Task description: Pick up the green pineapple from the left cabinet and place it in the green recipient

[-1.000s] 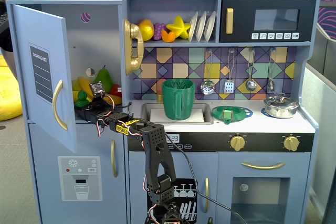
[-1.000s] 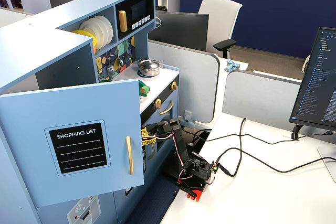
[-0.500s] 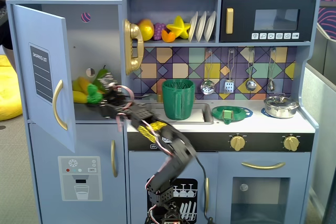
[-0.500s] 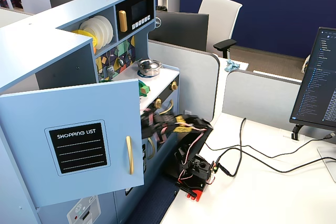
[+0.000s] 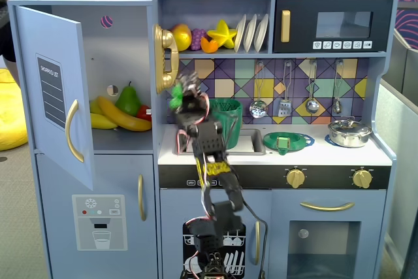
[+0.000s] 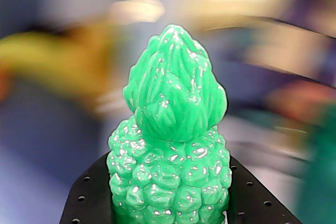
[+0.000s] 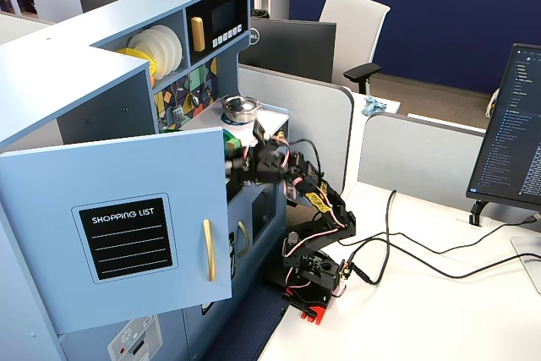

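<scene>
The green pineapple [image 6: 170, 129] fills the wrist view, crown pointing away, with my black fingers [image 6: 86, 203] pressed on both sides of its bumpy body. My gripper [image 6: 168, 205] is shut on it. In a fixed view the gripper [image 5: 182, 95] holds the pineapple [image 5: 176, 102] in the air, just right of the left cabinet's open compartment and left of the green recipient [image 5: 226, 122], which stands in the sink. The left cabinet's door [image 5: 55, 96] is swung open. In the other fixed view the gripper [image 7: 243, 161] sits by the counter, behind the open door [image 7: 118, 226].
A banana [image 5: 121, 117] and a dark green pear [image 5: 128, 100] lie on the cabinet shelf. A gold toy phone [image 5: 166, 57] hangs just above the gripper. A flat green strainer dish [image 5: 287, 140] and a steel pot [image 5: 349, 132] sit on the counter to the right.
</scene>
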Controlling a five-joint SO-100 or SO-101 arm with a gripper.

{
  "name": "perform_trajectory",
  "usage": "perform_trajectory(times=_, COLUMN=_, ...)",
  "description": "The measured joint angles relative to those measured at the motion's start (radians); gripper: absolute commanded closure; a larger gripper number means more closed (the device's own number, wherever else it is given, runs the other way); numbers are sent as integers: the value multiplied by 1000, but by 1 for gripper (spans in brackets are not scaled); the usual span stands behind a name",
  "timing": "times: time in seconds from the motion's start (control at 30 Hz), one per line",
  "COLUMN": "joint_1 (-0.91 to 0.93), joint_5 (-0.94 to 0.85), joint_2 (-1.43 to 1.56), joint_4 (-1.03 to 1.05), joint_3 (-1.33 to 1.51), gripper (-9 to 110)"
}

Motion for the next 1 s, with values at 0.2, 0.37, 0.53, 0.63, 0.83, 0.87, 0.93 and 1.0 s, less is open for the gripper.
perform_trajectory(times=0.2, joint_1=153, joint_5=58, joint_2=-325, joint_4=0, joint_3=-279, gripper=101)
perform_trajectory(times=0.37, joint_1=233, joint_5=61, joint_2=-551, joint_4=-5, joint_3=-468, gripper=101)
perform_trajectory(times=0.53, joint_1=281, joint_5=61, joint_2=-742, joint_4=-8, joint_3=-618, gripper=101)
perform_trajectory(times=0.63, joint_1=318, joint_5=61, joint_2=-821, joint_4=-8, joint_3=-660, gripper=101)
perform_trajectory(times=0.83, joint_1=350, joint_5=21, joint_2=-942, joint_4=-8, joint_3=-715, gripper=87)
perform_trajectory(times=0.87, joint_1=353, joint_5=21, joint_2=-957, joint_4=-8, joint_3=-726, gripper=83)
perform_trajectory(times=0.93, joint_1=362, joint_5=21, joint_2=-977, joint_4=-8, joint_3=-742, gripper=77)
perform_trajectory(times=1.0, joint_1=373, joint_5=21, joint_2=-988, joint_4=-8, joint_3=-755, gripper=74)
